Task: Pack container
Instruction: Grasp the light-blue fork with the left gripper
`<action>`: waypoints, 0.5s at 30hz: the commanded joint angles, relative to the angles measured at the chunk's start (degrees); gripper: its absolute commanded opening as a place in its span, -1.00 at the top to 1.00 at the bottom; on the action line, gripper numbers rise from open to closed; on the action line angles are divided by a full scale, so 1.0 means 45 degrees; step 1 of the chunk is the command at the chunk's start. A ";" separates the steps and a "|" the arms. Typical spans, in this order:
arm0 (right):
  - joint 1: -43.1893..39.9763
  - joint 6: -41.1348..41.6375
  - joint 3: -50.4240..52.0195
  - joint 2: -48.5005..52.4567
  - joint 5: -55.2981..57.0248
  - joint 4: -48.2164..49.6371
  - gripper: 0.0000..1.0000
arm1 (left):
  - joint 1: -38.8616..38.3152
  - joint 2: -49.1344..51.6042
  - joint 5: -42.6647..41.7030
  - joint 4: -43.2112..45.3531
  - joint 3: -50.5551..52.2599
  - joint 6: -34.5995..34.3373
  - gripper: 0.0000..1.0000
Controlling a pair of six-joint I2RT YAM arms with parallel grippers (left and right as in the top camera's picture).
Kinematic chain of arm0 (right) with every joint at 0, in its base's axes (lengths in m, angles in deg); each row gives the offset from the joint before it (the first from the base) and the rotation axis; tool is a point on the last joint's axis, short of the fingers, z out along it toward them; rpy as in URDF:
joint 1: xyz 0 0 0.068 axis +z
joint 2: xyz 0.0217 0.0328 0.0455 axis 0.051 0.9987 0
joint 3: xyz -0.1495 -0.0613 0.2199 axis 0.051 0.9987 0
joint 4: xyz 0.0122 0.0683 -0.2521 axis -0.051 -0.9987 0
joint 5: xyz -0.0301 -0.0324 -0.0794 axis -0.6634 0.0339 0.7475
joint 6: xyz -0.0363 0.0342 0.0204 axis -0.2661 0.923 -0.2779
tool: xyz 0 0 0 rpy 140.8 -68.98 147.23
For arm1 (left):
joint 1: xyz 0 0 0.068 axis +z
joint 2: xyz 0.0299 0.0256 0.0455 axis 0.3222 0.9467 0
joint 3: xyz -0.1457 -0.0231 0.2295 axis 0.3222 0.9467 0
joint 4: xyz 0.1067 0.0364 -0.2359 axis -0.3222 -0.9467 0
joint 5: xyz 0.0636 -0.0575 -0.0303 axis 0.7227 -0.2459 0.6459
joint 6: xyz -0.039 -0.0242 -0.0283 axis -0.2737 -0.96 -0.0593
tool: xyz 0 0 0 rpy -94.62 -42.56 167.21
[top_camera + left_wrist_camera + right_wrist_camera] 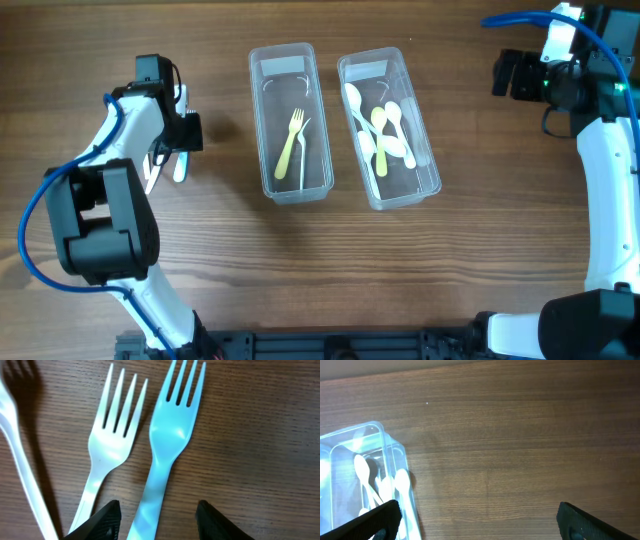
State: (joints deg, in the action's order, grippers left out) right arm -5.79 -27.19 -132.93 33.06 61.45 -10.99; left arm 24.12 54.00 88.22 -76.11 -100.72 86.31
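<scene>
At the far left of the table the left gripper hangs low over three loose forks. Its fingers stand apart on either side of the blue fork handle, with wood showing in the gaps, so nothing is clamped. Just left of the blue fork lies a white fork, tines pointing the same way, and further left a thinner white fork runs off at a slant. Right of them, near the middle, two clear containers stand side by side, close but not touching. The left container holds a yellow fork and a pale fork beside it. The right container holds a heap of spoons, white and yellow, overlapping one another. At the far right the right gripper hovers above bare wood, well away from the containers, its fingers spread wide and holding nothing; only the right container's corner shows at the left of its wrist view.
</scene>
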 commanded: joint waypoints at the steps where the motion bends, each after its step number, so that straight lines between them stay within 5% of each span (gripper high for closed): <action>1: 0.0039 0.0107 -0.0117 0.0005 0.0097 0.0044 -0.99 | 0.0049 0.0393 -0.0758 0.0141 0.0087 0.0539 -0.02; 15: 0.0039 0.0102 -0.0117 0.0005 0.0097 0.0044 -0.99 | 0.0049 0.0874 -0.0777 0.0287 0.0087 0.0593 -0.03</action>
State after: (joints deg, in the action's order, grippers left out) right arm -5.79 -27.21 -132.93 33.06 61.45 -10.99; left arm 24.12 56.76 85.84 -74.82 -100.72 87.88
